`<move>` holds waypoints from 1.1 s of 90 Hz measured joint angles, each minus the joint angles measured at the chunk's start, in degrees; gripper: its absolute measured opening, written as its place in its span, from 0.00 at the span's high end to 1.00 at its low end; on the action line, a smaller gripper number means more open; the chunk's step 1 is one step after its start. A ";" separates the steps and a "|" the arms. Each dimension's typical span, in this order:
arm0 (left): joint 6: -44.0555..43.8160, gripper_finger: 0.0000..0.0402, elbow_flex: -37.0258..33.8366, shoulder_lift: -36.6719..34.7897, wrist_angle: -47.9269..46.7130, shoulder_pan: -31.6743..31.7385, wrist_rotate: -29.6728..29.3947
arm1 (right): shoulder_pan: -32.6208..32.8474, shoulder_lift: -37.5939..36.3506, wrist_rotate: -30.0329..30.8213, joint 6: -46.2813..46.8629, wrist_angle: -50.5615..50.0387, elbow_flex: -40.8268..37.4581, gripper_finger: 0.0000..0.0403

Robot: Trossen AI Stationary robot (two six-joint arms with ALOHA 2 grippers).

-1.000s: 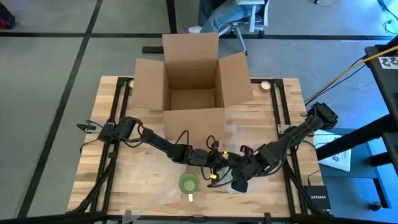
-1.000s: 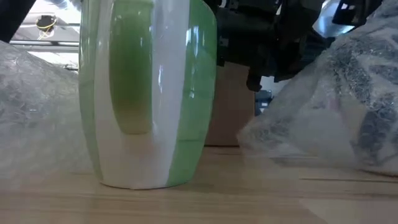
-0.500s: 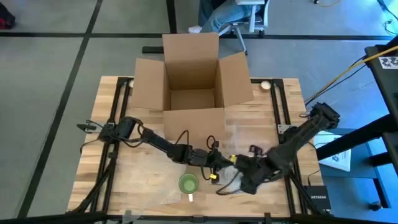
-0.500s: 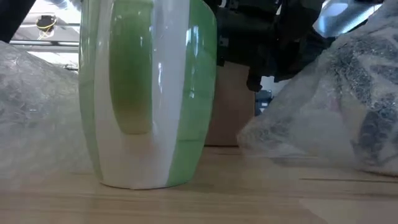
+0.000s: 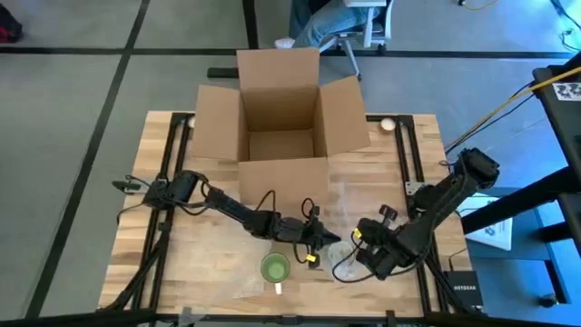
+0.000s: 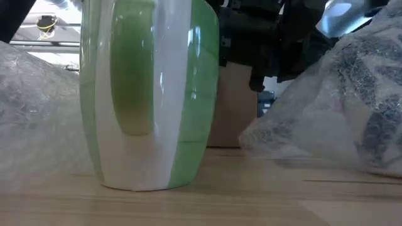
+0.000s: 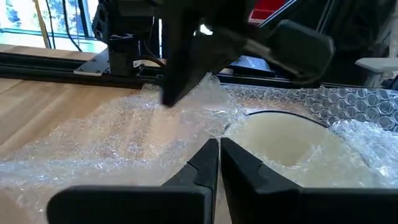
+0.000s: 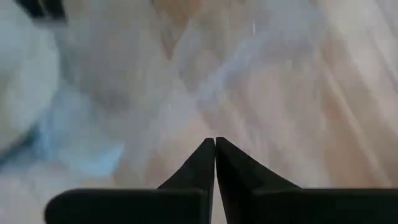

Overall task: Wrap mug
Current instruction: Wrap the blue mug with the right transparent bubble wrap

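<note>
While both grippers work the bubble wrap with a cream mug in it, a green mug stands upright and unwrapped near the table's near edge.

Nearest, the green mug sits on the wooden table, green handle toward the near side, with bubble wrap lying just right of it. Right of the green mug, the right gripper is low over the wrap, fingers pressed together; whether film is caught between them cannot be told. Just right of the green mug, the left gripper sits at the wrap's edge, fingers together, with no visible hold. Farther off, an open cardboard box stands at the far side.
</note>
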 joint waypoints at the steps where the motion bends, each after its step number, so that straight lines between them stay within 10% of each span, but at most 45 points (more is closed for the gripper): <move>1: 0.00 1.00 0.00 0.00 0.00 0.00 0.00 | -0.09 0.00 0.30 -0.55 0.42 0.02 1.00; 60: 0.00 1.00 0.00 0.00 -0.05 -0.01 -0.02 | -1.16 0.22 -1.71 -23.22 16.30 6.46 1.00; 99: 3.53 1.00 0.02 -0.45 -0.37 -0.49 0.03 | -9.50 9.46 -21.47 -23.63 22.52 5.41 1.00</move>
